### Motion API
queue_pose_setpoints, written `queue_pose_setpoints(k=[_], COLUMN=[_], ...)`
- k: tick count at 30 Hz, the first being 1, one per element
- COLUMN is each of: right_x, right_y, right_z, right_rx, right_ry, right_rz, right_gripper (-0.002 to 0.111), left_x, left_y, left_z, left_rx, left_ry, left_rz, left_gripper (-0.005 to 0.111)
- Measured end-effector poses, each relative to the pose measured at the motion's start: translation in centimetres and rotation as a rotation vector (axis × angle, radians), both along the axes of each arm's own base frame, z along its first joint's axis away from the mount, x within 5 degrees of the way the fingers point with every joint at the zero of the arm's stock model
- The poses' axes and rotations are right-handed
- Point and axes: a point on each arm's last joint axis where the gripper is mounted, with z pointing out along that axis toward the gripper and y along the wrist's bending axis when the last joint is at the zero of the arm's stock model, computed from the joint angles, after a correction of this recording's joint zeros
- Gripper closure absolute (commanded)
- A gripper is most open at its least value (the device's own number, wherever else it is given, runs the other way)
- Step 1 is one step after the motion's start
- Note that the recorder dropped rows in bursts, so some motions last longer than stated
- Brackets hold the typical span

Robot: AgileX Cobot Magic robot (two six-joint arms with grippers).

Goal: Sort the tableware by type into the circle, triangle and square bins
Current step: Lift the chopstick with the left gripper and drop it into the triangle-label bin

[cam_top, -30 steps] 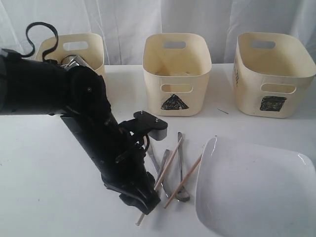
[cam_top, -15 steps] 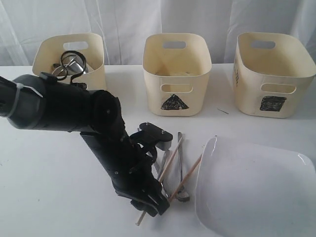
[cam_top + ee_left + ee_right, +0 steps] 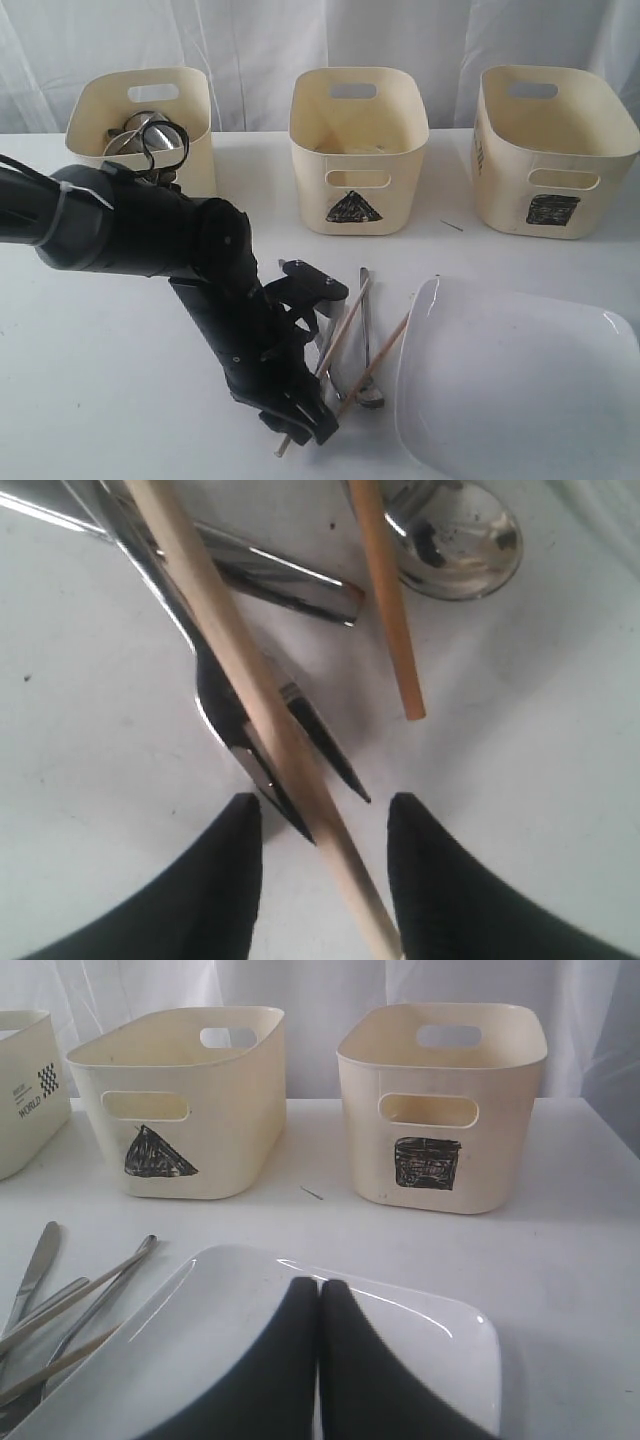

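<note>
left wrist alone shows — chopstick (image 3: 250, 700) crossing fork (image 3: 208, 685), left gripper (image 3: 322, 805) astride

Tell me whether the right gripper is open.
No, the right gripper is shut: its black jaws press together with no gap, seen against the large white square plate.

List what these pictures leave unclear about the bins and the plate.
- Mark on the left bin: in the exterior view the left arm covers the front; the right wrist view cuts that bin at its edge.
- Steel pieces inside it: exterior view, its wall hides most.
- Near corner of the plate: exterior view, cut by the bottom edge.
</note>
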Motion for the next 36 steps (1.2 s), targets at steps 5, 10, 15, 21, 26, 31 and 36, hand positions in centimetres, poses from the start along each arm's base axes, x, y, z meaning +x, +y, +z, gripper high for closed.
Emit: queue_pose_setpoints(k=[5, 10, 15, 21, 26, 31, 36], right_x=[0.0, 0.0, 0.0, 0.0, 0.0, 0.0, 0.0], right_y=[0.0, 0.0, 0.0, 0.0, 0.0, 0.0, 0.0], right_z=[0.0, 0.0, 0.0, 0.0, 0.0, 0.0, 0.0], right_rx=[0.000, 0.000, 0.000, 0.000, 0.000, 0.000, 0.000], right_ry=[0.000, 0.000, 0.000, 0.000, 0.000, 0.000, 0.000], right_rz=[0.000, 0.000, 0.000, 0.000, 0.000, 0.000, 0.000], right_gripper=[0.108, 0.108, 0.108, 0.108, 0.108, 0.108, 0.108], left_x=[-0.3, -0.3, -0.3, 0.6, 2.2, 3.9, 5.2], left_y=[0.3, 0.4, 0.2, 0.9, 2.0, 2.9, 2.7], left_z=[-0.1, -0.1, 0.5, 3.7, 7.0, 9.9, 12.9], left_rx=[0.030, 0.042, 0.057, 0.081, 0.083, 0.056, 0.003], left_ry=[0.021, 0.030, 0.050, -0.056, -0.192, -0.294, -0.401], left_rz=[-0.025, -0.020, -0.042, -0.068, -0.018, 0.025, 0.046], left_gripper=[0.074, 0.107, 0.107, 0.107, 0.107, 0.107, 0.107])
